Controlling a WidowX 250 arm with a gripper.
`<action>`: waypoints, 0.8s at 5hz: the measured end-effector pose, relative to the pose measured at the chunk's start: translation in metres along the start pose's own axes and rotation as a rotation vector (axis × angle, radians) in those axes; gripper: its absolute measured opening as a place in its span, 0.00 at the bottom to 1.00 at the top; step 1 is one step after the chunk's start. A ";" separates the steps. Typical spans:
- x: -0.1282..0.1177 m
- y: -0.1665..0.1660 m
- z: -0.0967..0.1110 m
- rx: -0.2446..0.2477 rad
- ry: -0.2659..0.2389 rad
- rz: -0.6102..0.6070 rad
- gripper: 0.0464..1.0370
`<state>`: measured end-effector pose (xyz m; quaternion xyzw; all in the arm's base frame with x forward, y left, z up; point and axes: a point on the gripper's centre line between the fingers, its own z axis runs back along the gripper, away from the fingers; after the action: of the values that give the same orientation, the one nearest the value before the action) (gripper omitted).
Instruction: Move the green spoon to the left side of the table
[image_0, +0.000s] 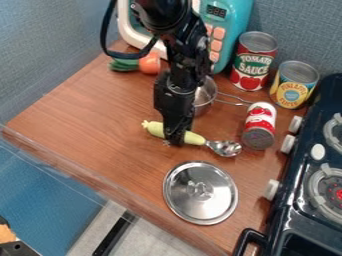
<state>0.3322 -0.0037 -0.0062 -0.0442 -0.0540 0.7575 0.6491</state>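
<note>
– Where's the green spoon (197, 138)?
– Around the middle of the table (80, 125), under the gripper (175, 142), which hides part of the handle
– Is it gripped?
– I can't tell; the gripper is right at the handle, but whether it's open or closed doesn't come through
– Which way does the spoon point?
– Metal bowl toward the right of the view and a little down, knobbed handle end toward the left. So the long axis runs on a shallow slant, upper left to lower right
– Anything crowding it?
– At the bowl end, a red and white can (260, 118) lies just beside it, its metal end facing the camera. Below the spoon there's a round metal lid (200, 192), near but apart
– And behind?
– A metal pan (206, 95) with a wire handle, partly hidden by the arm. Farther back stand a red can (254, 60), a yellow can (294, 85) and a turquoise toy microwave (230, 22), with an orange and green toy vegetable (149, 63) at its left. The black stove (294, 215) is along the right
</note>
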 end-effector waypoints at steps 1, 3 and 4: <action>0.006 0.000 0.027 -0.033 0.042 -0.004 0.36; 0.072 -0.001 0.083 -0.104 0.110 0.279 0.36; 0.109 0.004 0.104 -0.123 0.122 0.539 0.36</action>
<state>0.2969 0.1012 0.0969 -0.1418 -0.0469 0.8941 0.4223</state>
